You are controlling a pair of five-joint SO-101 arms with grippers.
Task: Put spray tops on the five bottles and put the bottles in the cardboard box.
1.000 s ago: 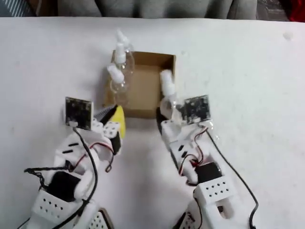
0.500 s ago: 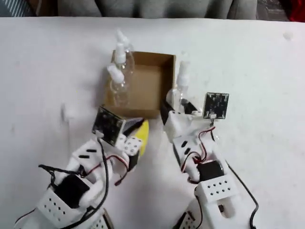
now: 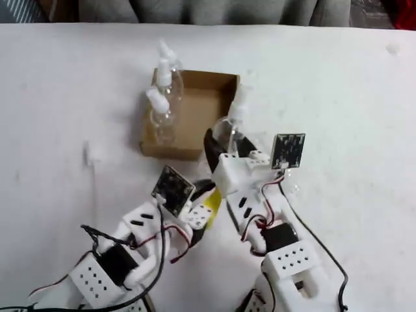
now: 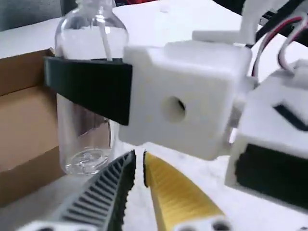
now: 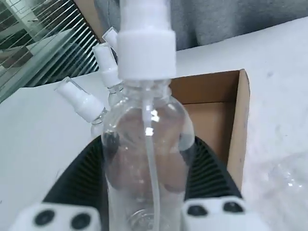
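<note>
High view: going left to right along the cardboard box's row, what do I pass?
Capped bottles at the box's left wall → bare floor of the cardboard box → held bottle at its right wall → square board on the right arm.

- White table [image 3: 364, 78] spread beneath everything.
- Grey fabric [image 3: 221, 12] along the far table edge.
- Wire rack beyond the table.
- Red item [image 3: 407, 9] at the far corner.

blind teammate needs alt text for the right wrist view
A clear plastic bottle with a white spray top, clamped in the right arm's black pincer. Behind it, an open brown cardboard box and three more capped bottles.
</note>
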